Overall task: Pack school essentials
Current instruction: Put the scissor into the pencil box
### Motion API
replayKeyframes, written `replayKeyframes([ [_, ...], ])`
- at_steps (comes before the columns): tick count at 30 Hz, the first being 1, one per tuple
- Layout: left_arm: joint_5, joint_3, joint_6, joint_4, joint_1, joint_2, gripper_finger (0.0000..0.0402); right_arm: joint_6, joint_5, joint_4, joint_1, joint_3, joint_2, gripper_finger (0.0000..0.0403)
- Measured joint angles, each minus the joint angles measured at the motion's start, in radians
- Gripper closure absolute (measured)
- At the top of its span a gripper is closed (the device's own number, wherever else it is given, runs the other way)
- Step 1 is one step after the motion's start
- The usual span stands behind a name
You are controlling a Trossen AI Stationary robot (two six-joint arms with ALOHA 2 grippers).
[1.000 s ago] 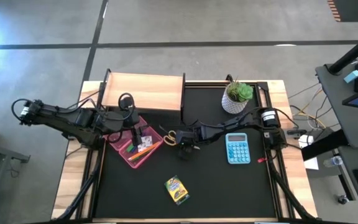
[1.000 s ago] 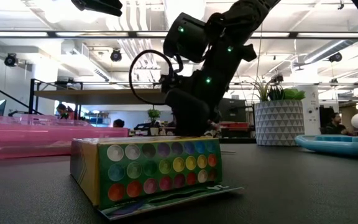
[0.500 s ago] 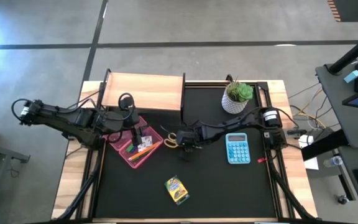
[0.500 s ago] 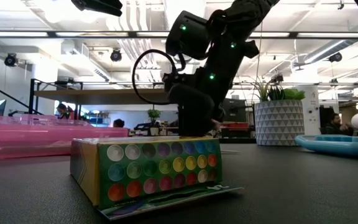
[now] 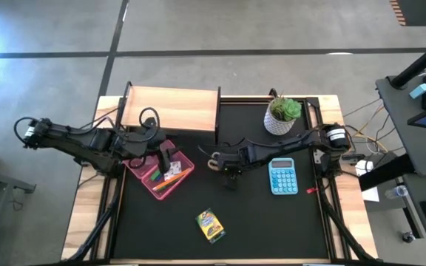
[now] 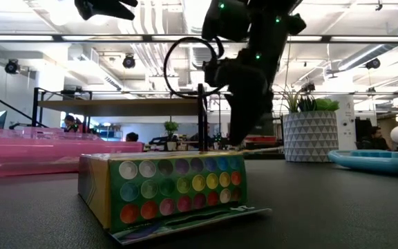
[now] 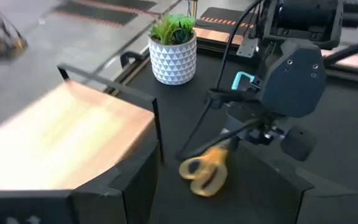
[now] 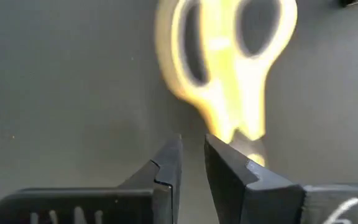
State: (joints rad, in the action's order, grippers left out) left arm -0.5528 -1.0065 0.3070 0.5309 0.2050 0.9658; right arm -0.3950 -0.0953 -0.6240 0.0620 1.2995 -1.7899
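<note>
The yellow-handled scissors [image 7: 204, 173] are by my right gripper [image 7: 238, 142], which does not hold them, mid-table, right of the pink tray [image 5: 157, 177]. In the high view the scissors [image 5: 214, 160] show just left of that gripper [image 5: 223, 165]. The tray holds orange and green pencils and a small white square. My left gripper [image 5: 166, 157] hovers open over the tray with nothing between its fingers. The yellow-green crayon box [image 5: 209, 225] lies on its side near the front edge. My right gripper holds nothing between its two fingers. The fingers [image 8: 229, 165] slant down from above and from the table's right. The scissors' handles [image 7: 199, 177] are toward the table's left.
A blue calculator [image 5: 282, 176] lies right of my right gripper. The potted plant [image 5: 281, 114] stands at the far right. A wooden shelf with dark sides [image 5: 170, 108] stands at the far left behind the tray. In the low view the crayon box [image 6: 164, 190] fills the foreground.
My right gripper has risen and drawn a little toward the table's right. The scissors, which lay flat on the table, have shifted toward the table's right. My left gripper has rolled slightly in place over the tray.
</note>
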Motion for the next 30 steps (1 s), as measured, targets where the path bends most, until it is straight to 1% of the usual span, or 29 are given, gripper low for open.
replayKeyframes([
  [4,0.015,0.0,0.112,0.001,0.0,0.005,0.0201,0.006,-0.027,-0.011,0.0,-0.001,0.046,0.0359],
  [8,0.029,0.0,0.188,0.003,0.0,0.017,0.0201,0.04,-0.036,-0.039,-0.003,0.002,0.086,0.0368],
  [12,0.1,0.0,0.263,0.001,0.0,0.033,0.0201,0.059,-0.036,-0.052,-0.015,0.001,0.086,0.0357],
  [17,0.25,0.0,0.336,0.0,0.001,0.095,0.0201,0.082,-0.036,-0.055,-0.051,0.001,0.064,0.0315],
  [20,0.305,0.0,0.342,0.001,0.001,0.161,0.0201,0.13,-0.036,-0.055,-0.073,0.0,0.058,0.0286],
  [25,0.32,-0.015,0.352,0.001,0.001,0.267,0.0201,0.227,-0.025,-0.039,-0.116,-0.016,0.038,0.0235],
  [27,0.32,-0.024,0.368,0.001,0.001,0.287,0.0201,0.27,0.015,-0.007,-0.137,-0.031,0.028,0.0217],
  [29,0.32,-0.03,0.374,0.0,0.001,0.296,0.0201,0.304,0.081,0.057,-0.16,-0.05,0.021,0.0203],
  [30,0.32,-0.031,0.387,0.001,0.001,0.298,0.0201,0.318,0.094,0.084,-0.17,-0.06,0.013,0.0197],
])
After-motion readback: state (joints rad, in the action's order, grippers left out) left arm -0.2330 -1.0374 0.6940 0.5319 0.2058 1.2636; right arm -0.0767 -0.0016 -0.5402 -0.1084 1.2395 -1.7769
